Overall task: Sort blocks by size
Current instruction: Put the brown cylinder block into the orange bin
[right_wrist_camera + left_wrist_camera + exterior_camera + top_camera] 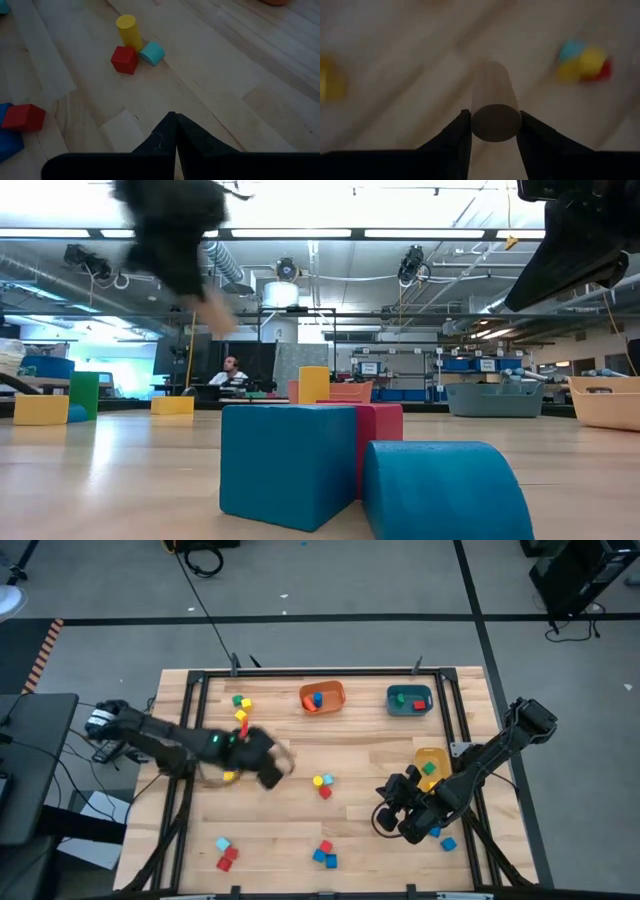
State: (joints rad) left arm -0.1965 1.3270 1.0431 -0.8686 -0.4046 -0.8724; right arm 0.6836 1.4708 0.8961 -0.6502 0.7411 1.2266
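Small coloured blocks lie scattered on the wooden table [360, 745]. A yellow, a red and a light blue block [322, 783] sit together near the middle, and the right wrist view shows this group [131, 46] too. My left gripper [272, 770] hangs left of them, shut on a pale wood-coloured cylinder [492, 85]. The low view shows it blurred at the top left [175, 230], above the table. My right gripper [175, 117] is shut and holds nothing; it hangs above bare wood at the right [384, 817]. My left gripper pinches the pale cylinder between its two fingers, on the curved sides at the end nearest the wrist [495, 125]. The fingers slant downward and the cylinder runs along them, sticking out past their tips. It is lifted clear of the table.
At the far edge stand an orange bin [321, 697] and a teal bin [409, 700]; a yellow bin [432, 764] sits by my right arm. More blocks lie at the far left [241, 708], near left [226, 852], near middle [323, 854] and near right [447, 843].
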